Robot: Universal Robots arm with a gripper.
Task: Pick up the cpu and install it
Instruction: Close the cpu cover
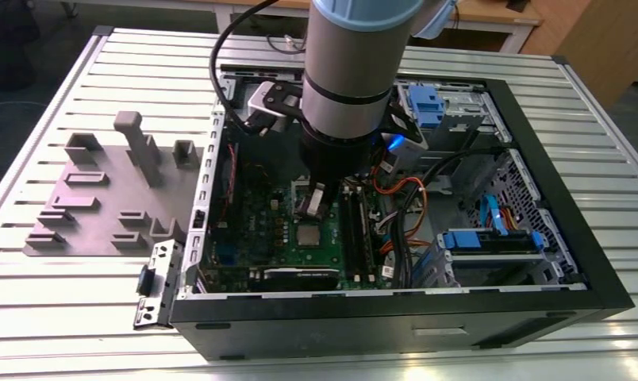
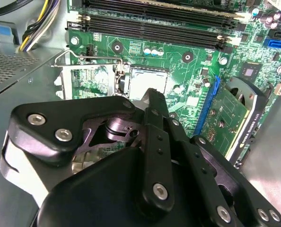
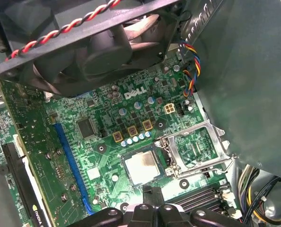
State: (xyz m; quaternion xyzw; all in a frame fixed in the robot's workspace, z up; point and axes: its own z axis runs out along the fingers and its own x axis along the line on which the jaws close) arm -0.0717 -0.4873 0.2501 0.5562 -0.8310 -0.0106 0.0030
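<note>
1. Silvery-grey metal tops the cpu [image 3: 141,168], a small flat square chip. It lies level in its socket [image 3: 165,150] on the green board [image 3: 107,142], inside the open computer case [image 1: 404,317].
2. Seen from the exterior view, the chip sits at six o'clock from the end of the arm [image 1: 346,95]. A hinged metal frame [image 3: 199,149] lies flipped open just beside it.
3. Handling, as a judgement: the chip is probably light, stiff and smooth on top, with a delicate underside. It is best taken by two opposite edges and kept level, not pressed or slid.
4. The pincer [image 3: 152,191] hovers just beside the chip's edge in the first wrist view, seemingly not touching it. Its fingers [image 2: 152,101] look brought together, with nothing between them.
</note>
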